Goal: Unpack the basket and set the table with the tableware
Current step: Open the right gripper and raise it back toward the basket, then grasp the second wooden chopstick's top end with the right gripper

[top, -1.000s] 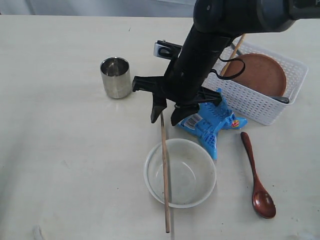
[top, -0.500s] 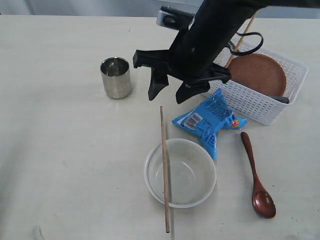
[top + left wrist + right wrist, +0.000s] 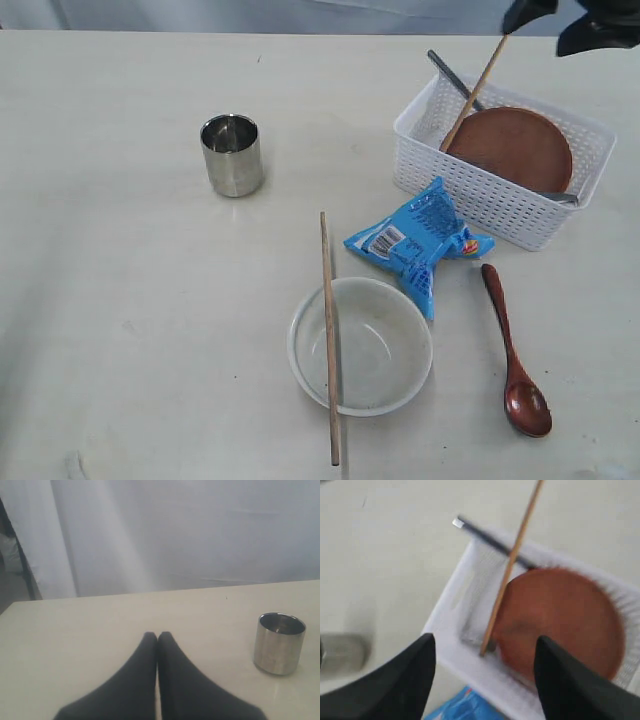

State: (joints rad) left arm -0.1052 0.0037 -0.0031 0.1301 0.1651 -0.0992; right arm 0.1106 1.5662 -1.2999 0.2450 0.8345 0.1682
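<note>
On the table (image 3: 120,300) stand a steel cup (image 3: 232,155) and an off-white bowl (image 3: 360,345). One wooden chopstick (image 3: 329,340) lies across the bowl's left rim. A dark wooden spoon (image 3: 512,350) lies to the right. The white basket (image 3: 500,205) holds a brown plate (image 3: 510,150), a leaning chopstick (image 3: 475,92) and metal cutlery (image 3: 452,78). My right gripper (image 3: 560,25) hovers open and empty above the basket (image 3: 450,625), with the plate (image 3: 560,625) and the chopstick (image 3: 512,565) below it. My left gripper (image 3: 158,637) is shut and empty, well above the table, with the cup (image 3: 278,642) off to one side.
A blue snack packet (image 3: 420,245) lies between basket and bowl, its corner at the bowl's rim. A white curtain (image 3: 175,530) hangs beyond the table's far edge. A second metal handle (image 3: 560,197) pokes out at the basket's right.
My right arm has lifted off the chopstick by the bowl and swung up to the far right, above the basket, its jaws spreading wider. The chopstick stays across the bowl.
</note>
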